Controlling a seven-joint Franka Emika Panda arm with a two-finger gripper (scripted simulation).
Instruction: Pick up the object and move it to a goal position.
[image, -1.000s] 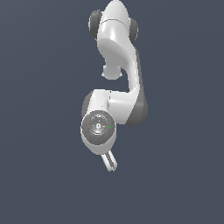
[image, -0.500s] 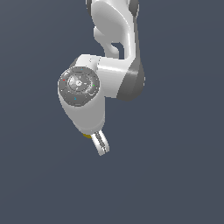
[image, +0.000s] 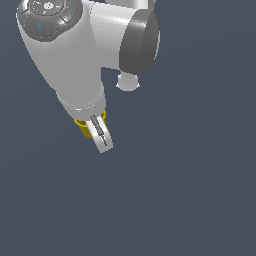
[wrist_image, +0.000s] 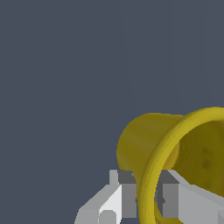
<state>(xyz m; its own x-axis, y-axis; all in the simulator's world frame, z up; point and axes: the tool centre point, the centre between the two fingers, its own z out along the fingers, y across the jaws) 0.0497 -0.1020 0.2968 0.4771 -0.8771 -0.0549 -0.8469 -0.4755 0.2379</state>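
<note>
The object (wrist_image: 144, 140) is a small yellow cup with a thick round rim and a hollow inside. In the wrist view it lies tilted, and my gripper (wrist_image: 146, 199) is shut on its rim wall, one grey finger outside and one inside. In the exterior view only slivers of the object (image: 85, 129) peek out behind the white hand. The gripper (image: 101, 137) points down from the hand there, and one finger (image: 102, 140) hides the other. The object hangs in the air with nothing under it.
The white arm's wrist housing (image: 60, 45) and a dark-grey joint (image: 140, 40) fill the upper part of the exterior view. A plain dark blue-grey background (image: 190, 190) lies behind everything.
The arm has come much closer to the exterior camera and looms larger. The hand moved toward the exterior view's left. Yellow now shows at the fingers; one second ago less was visible.
</note>
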